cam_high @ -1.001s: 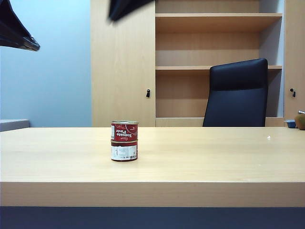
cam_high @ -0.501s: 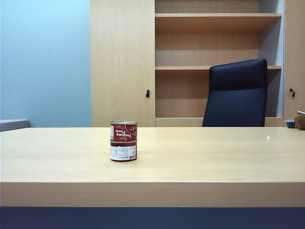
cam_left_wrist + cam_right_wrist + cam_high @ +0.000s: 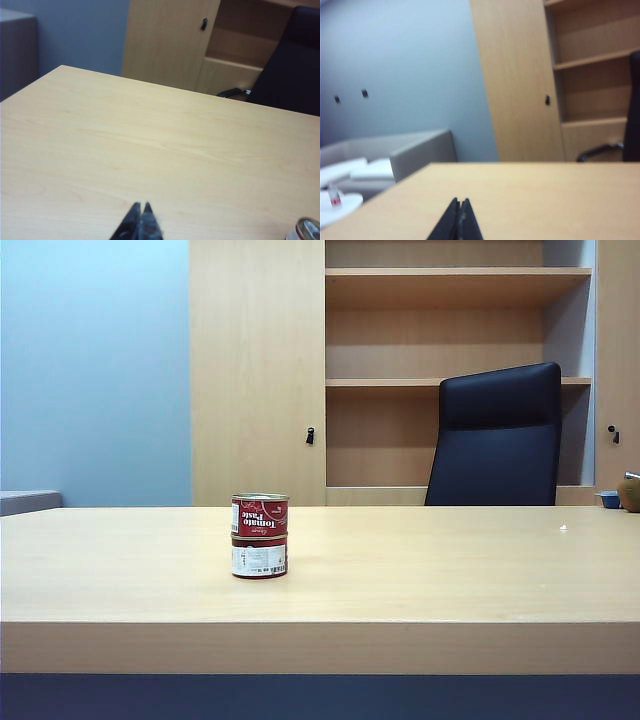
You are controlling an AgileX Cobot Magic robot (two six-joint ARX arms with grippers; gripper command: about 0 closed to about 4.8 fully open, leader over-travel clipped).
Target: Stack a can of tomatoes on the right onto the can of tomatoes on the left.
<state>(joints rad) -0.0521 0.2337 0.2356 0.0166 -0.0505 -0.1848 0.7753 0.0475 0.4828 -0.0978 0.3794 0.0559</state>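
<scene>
Two red-labelled tomato cans (image 3: pixel 260 536) stacked upright on pale wooden surface (image 3: pixel 420 570); both arms gone from exterior view, left end effector (image 3: pixel 140 207) and right end effector (image 3: pixel 458 202) closed, empty, task apparently complete

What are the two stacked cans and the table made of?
The top can and bottom can look like metal: a shiny silver rim shows, with glossy printed paper labels around them. The table looks like wood or wood-look laminate: pale, smooth, matte, faint grain lines. The left gripper and right gripper, jaws shut above the table, seem dark plastic or metal.
</scene>
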